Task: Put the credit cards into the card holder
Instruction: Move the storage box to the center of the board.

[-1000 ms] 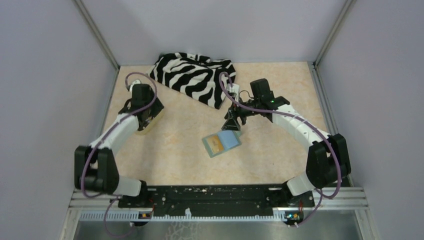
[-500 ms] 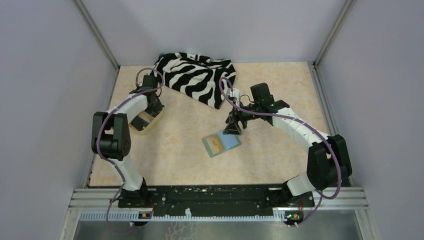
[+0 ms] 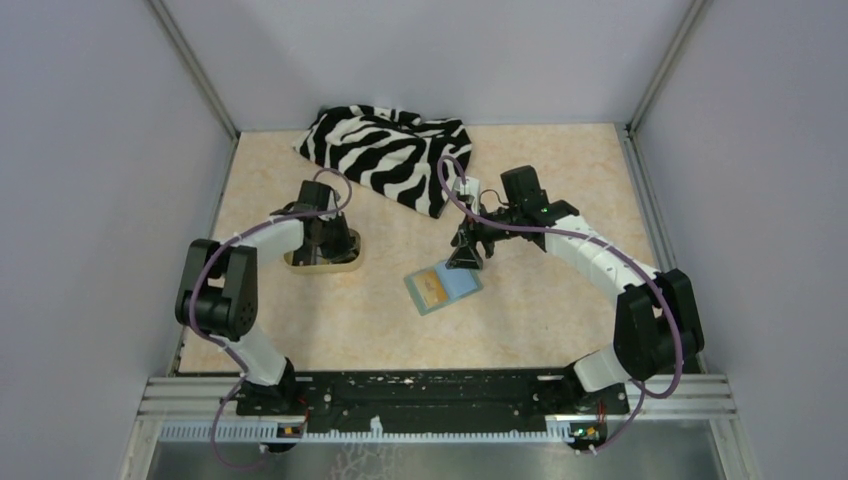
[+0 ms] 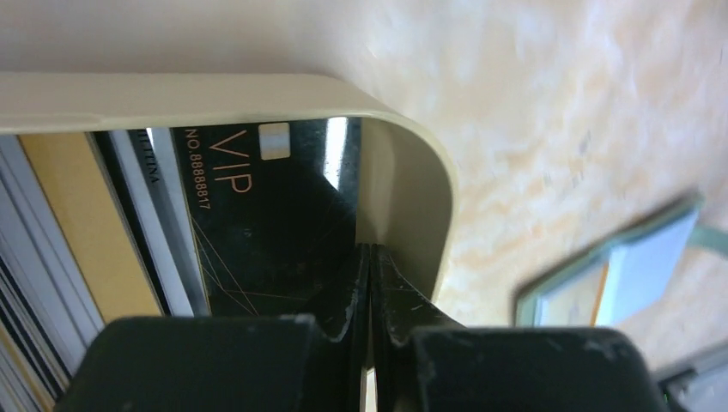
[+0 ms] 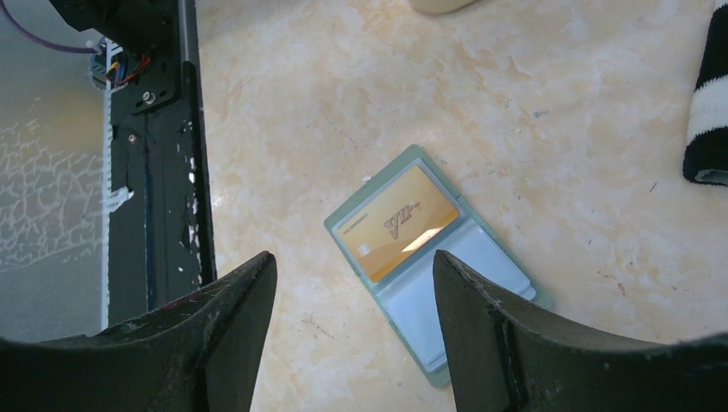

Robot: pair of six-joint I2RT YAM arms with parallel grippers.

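Observation:
The sage-green card holder lies open on the table with a gold card in one pocket and pale blue lining beside it. My right gripper hangs open just above the holder, with nothing between its fingers. More credit cards stand stacked in the tan dish: a black VIP card, a gold one and whitish striped ones. My left gripper is shut inside the dish, its tips at the black card's edge by the inner wall.
A zebra-striped cloth lies bunched at the back of the table, close behind the right arm. The black base rail runs along the near edge. Grey walls enclose the table on three sides.
The left arm swung right and its gripper closed. The tan dish slid right with it, towards the card holder. The right gripper stayed open, hardly moving.

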